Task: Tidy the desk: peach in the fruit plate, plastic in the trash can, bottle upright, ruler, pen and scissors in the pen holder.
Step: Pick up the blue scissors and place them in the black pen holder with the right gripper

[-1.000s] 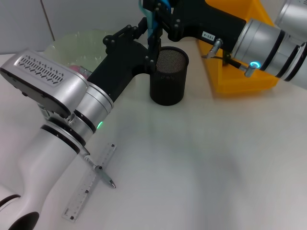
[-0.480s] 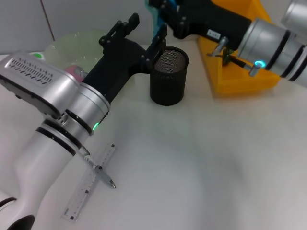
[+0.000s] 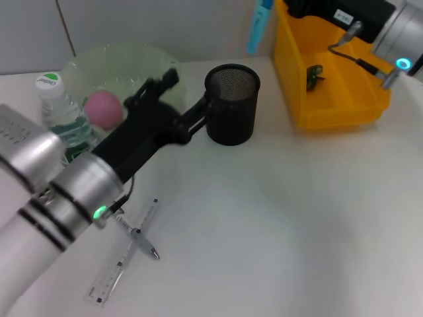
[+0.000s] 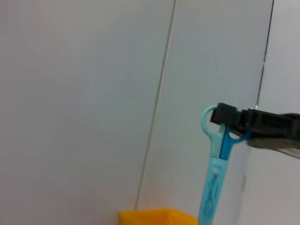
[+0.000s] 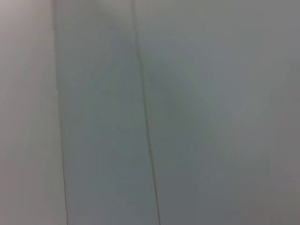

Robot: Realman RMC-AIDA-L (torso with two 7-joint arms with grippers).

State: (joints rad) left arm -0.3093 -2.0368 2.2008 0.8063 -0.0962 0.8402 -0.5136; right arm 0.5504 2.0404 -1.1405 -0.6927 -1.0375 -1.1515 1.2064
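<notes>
Scissors (image 3: 259, 26) have lifted clear above the empty pen holder (image 3: 231, 113).

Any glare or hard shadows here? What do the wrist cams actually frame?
Head view: even light, no glare on the table, only faint soft shadow near the pen holder and left gripper. Left wrist view: bare wall, the scissors hanging from the right gripper. Right wrist view: wall only.
</notes>
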